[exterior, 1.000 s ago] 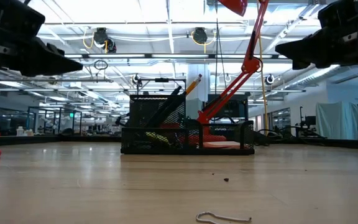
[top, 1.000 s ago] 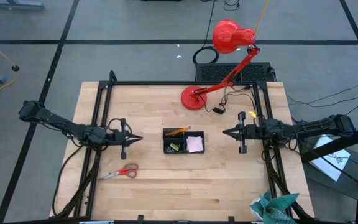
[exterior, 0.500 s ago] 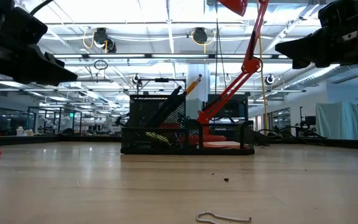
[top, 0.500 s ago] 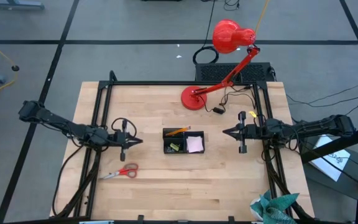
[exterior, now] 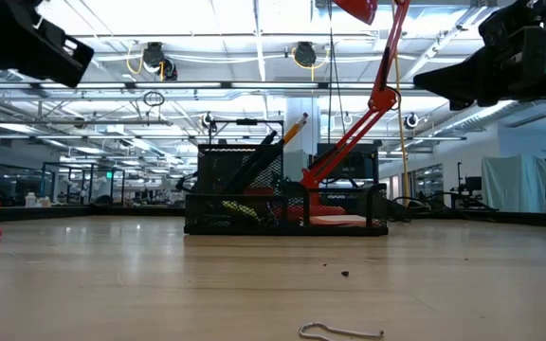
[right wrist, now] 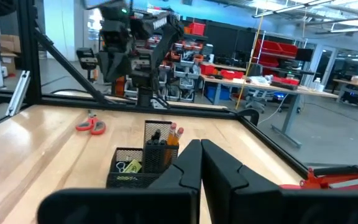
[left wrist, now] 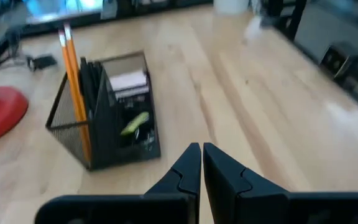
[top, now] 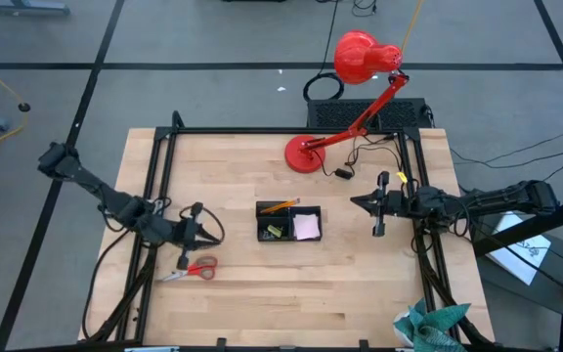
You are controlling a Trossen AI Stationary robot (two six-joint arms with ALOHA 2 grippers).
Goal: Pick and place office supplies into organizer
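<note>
From above, the left gripper (top: 186, 244) hovers just above the scissors (top: 192, 270), jaws nearly closed and empty; the organizer (top: 289, 222) sits mid-table, and the right gripper (top: 371, 206) waits beside it, jaws together. The left wrist view shows pencils (left wrist: 73, 68) standing in the organizer (left wrist: 107, 112).

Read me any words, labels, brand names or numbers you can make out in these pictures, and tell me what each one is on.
None can be read.
Organizer, pencils, scissors, red desk lamp: no print visible.
White sheet beside the table: dark marks, too small to read.
Boxes and bins in the room behind: too blurred to read.
</note>
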